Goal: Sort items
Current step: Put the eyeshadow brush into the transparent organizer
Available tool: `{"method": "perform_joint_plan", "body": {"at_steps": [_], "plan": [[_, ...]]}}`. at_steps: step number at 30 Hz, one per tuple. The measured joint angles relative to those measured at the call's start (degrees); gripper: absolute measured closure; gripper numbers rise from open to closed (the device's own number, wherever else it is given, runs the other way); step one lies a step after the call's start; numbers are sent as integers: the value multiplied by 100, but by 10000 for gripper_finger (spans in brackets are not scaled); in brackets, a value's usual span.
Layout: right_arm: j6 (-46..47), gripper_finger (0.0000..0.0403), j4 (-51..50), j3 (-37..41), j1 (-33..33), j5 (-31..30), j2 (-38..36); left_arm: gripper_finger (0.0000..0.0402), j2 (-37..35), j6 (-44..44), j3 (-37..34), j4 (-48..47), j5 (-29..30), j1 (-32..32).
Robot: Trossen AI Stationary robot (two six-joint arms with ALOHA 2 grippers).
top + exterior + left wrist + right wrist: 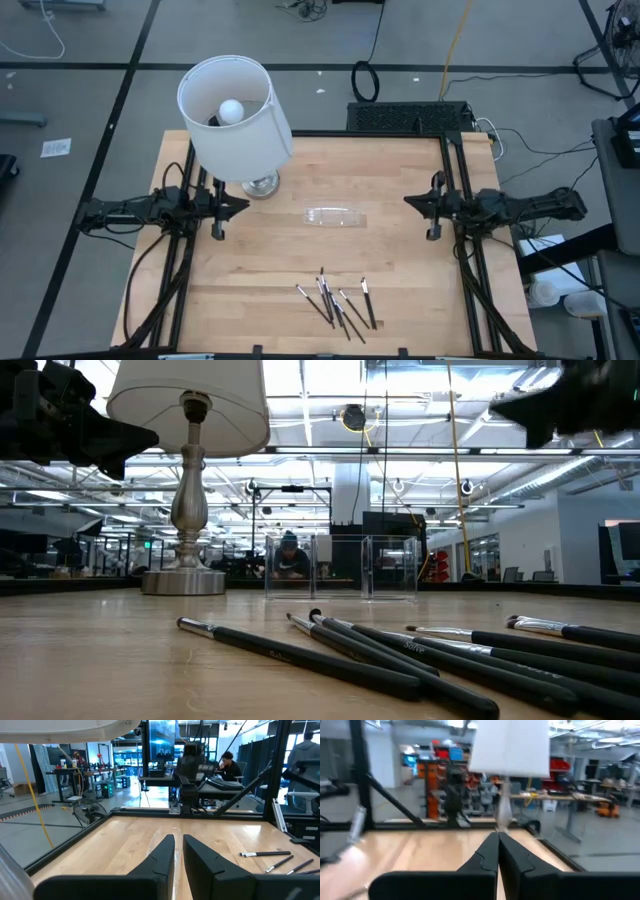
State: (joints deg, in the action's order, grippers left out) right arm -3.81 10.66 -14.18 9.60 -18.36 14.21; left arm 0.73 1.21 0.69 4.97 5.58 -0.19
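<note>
Several thin dark sticks with pale ends (338, 303) lie flat in a loose heap near the table's near edge; they fill the foreground of the low view (400, 655), and some show in the left wrist view (280, 860). My left gripper (243, 206) hovers at the table's left side, level, with a narrow gap between its fingers (179, 847). My right gripper (408, 201) hovers at the right side, level and shut (498, 842). Both are far from the sticks.
A small clear plastic tray (335, 216) lies mid-table between the grippers, seen as clear boxes in the low view (340, 568). A white-shaded lamp (235, 115) stands by its silver base (261, 184) at the far left. A black frame (463, 230) borders the table.
</note>
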Motion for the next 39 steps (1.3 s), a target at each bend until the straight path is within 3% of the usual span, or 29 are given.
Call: {"method": "perform_joint_plan", "body": {"at_steps": [5,9,16,19,23,28,33,39], "plan": [[214,403,-1299,-1591,486,-587,1964,353,2,1,1,-6,0,0],[891,403,-3220,-3351,1005,-903,3639,353,2,2,2,-2,0,0],[3633,403,-7701,-6461,1840,-649,6430,353,0,0,2,108,0,0],[4626,403,-8561,-7085,2058,-272,7296,353,2,-21,2,157,-1,0],[5428,403,-8202,-7126,2187,-233,7924,353,2,-9,1,190,-1,0],[5543,403,-7079,-6866,2300,-206,8406,353,2,-22,2,284,26,0],[5650,403,-6170,-6498,2319,553,8640,353,2,-22,1,286,42,0],[6197,386,-5503,-5997,2384,667,8667,353,2,18,0,292,44,0]]}}
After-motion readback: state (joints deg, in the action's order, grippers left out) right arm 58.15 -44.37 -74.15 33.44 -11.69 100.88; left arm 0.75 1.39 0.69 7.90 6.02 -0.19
